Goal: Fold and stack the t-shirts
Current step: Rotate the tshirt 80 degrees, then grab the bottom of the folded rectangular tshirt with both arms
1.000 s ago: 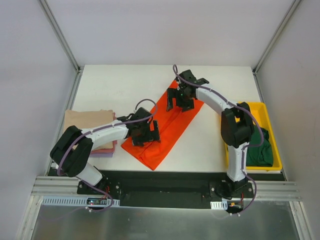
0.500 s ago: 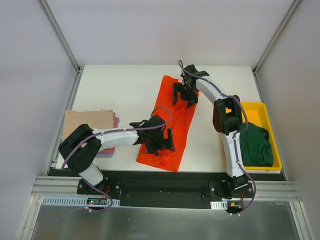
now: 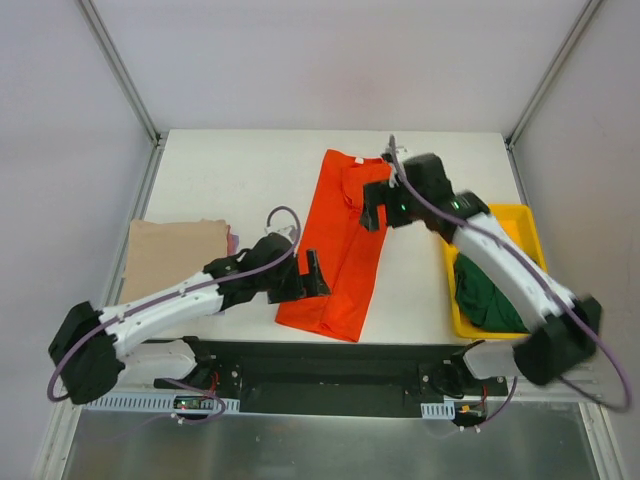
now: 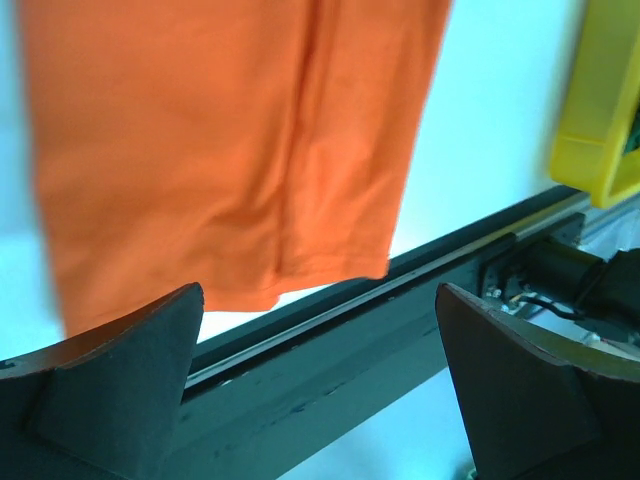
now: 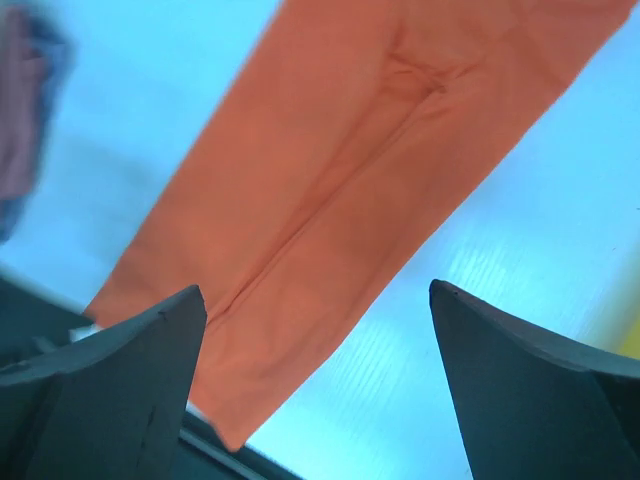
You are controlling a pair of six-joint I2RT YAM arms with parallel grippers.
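orange-red t-shirt (image 3: pixel 345 250), flat, beside left hand (image 3: pixel 310 277)

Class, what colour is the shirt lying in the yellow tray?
The shirt is dark green; top view.

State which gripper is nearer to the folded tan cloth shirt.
Left. The left gripper sits at the orange-red cloth shirt's near left edge, just right of the tan shirt; the right gripper is beyond, over that shirt's far right side.

The orange t-shirt (image 3: pixel 345 240) lies flat, folded lengthwise
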